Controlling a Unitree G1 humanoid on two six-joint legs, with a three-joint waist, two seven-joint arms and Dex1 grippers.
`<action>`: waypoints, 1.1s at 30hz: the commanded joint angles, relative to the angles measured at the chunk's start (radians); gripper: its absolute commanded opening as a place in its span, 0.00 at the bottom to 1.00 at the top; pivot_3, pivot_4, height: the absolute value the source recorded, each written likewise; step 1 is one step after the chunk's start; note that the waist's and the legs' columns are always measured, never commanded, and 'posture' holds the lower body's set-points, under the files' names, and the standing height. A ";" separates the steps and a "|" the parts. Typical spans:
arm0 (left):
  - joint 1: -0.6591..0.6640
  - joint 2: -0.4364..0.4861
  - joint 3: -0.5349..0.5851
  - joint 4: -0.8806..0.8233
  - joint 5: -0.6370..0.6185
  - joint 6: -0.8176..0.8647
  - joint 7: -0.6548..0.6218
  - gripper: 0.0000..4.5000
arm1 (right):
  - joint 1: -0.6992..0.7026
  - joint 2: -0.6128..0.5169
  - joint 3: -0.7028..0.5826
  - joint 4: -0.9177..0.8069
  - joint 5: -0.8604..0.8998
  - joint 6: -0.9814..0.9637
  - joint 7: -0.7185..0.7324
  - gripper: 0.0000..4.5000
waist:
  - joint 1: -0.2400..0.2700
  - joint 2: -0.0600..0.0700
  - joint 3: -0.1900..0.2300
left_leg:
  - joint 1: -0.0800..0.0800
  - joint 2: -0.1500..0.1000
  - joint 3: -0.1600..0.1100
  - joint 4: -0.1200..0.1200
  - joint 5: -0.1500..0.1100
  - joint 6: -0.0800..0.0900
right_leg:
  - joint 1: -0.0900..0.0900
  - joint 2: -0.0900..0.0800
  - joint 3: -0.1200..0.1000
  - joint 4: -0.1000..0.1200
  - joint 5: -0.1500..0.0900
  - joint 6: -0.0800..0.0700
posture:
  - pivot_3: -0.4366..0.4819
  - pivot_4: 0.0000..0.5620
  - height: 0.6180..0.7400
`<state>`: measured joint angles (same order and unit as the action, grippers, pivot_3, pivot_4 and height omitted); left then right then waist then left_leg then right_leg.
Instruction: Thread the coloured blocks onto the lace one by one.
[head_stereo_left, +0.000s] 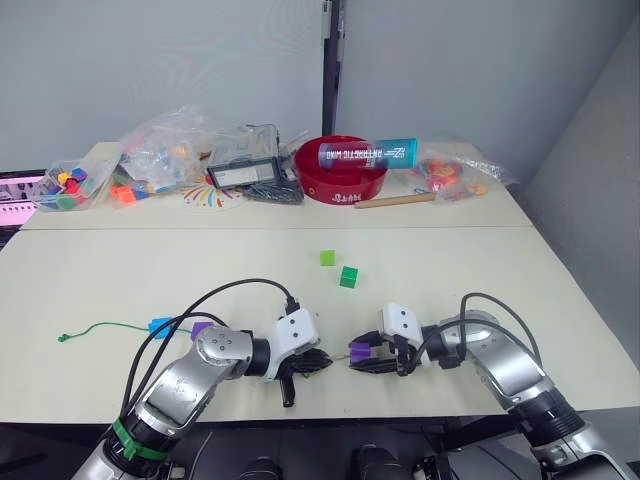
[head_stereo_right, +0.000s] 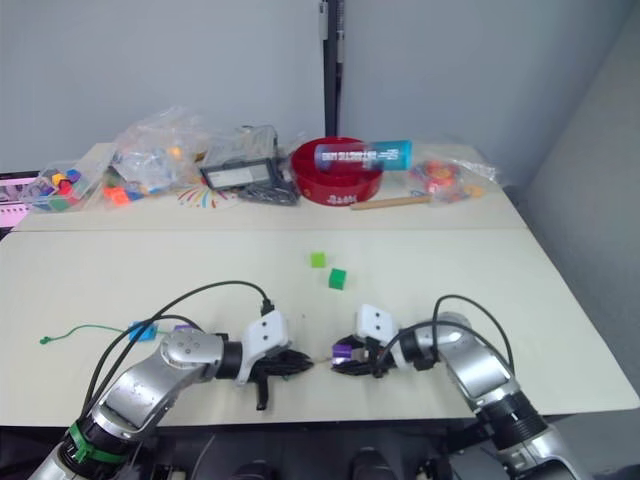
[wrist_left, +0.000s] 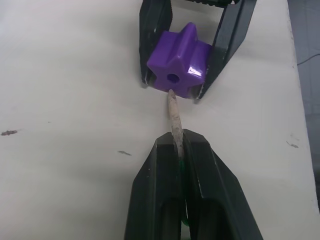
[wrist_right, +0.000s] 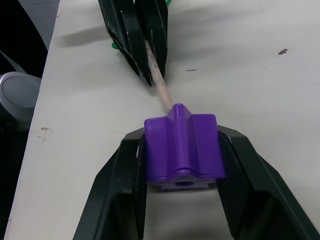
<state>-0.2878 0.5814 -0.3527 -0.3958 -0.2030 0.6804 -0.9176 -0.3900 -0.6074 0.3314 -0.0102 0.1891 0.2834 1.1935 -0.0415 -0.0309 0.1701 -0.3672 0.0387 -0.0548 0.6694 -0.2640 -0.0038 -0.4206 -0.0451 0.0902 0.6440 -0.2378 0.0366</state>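
Note:
My right gripper (head_stereo_left: 359, 359) is shut on a purple block (wrist_left: 179, 70), its hole facing my left gripper (wrist_left: 177, 139). That left gripper is shut on the lace just behind its pale stiff tip (wrist_left: 174, 112). The tip's end touches the block's face just under the hole. The rest of the green lace (head_stereo_left: 105, 326) trails left over the table to a knot. A bright blue block (head_stereo_left: 160, 326) and a second purple block (head_stereo_left: 201, 329) lie on the lace line by my left arm. A light green block (head_stereo_left: 327, 258) and a dark green block (head_stereo_left: 348, 277) lie loose mid-table.
Along the far table stand a red bowl (head_stereo_left: 345, 175) with a blue tube (head_stereo_left: 368, 153) across it, a wooden stick (head_stereo_left: 395, 201), bags of toy pieces (head_stereo_left: 160, 150), and a clear box of coloured pieces (head_stereo_left: 70, 187). The table's front edge (head_stereo_left: 330, 412) runs just below both grippers.

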 joint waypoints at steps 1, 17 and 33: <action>-0.003 -0.001 0.009 -0.042 -0.027 -0.005 -0.002 0.00 | 0.001 -0.004 0.010 0.032 -0.037 0.005 -0.019 0.31 | 0.000 0.000 0.000 | 0.000 0.000 0.000 0.000 0.000 0.000 | 0.000 0.000 0.000 0.000 0.000 0.000 | 0.48 0.27 0.92; -0.033 -0.040 0.002 -0.028 -0.032 -0.024 0.003 0.00 | 0.007 -0.007 0.016 0.021 -0.034 0.008 -0.015 0.31 | 0.000 0.000 0.000 | 0.000 0.000 0.000 0.000 0.000 0.000 | 0.000 0.000 0.000 0.000 0.000 0.000 | 0.48 0.27 0.92; -0.031 -0.035 0.010 -0.060 -0.072 -0.007 -0.029 0.00 | 0.008 -0.008 0.015 0.025 -0.042 0.006 -0.024 0.31 | 0.000 0.000 0.000 | 0.000 0.000 0.000 0.000 0.000 0.000 | 0.000 0.000 0.000 0.000 0.000 0.000 | 0.48 0.27 0.92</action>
<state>-0.3037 0.5577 -0.3381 -0.3987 -0.2352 0.6859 -0.9260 -0.3932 -0.6108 0.3344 -0.0111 0.1891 0.2811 1.1949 -0.0413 -0.0310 0.1702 -0.3674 0.0387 -0.0548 0.6695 -0.2640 -0.0038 -0.4208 -0.0451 0.0903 0.6440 -0.2378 0.0366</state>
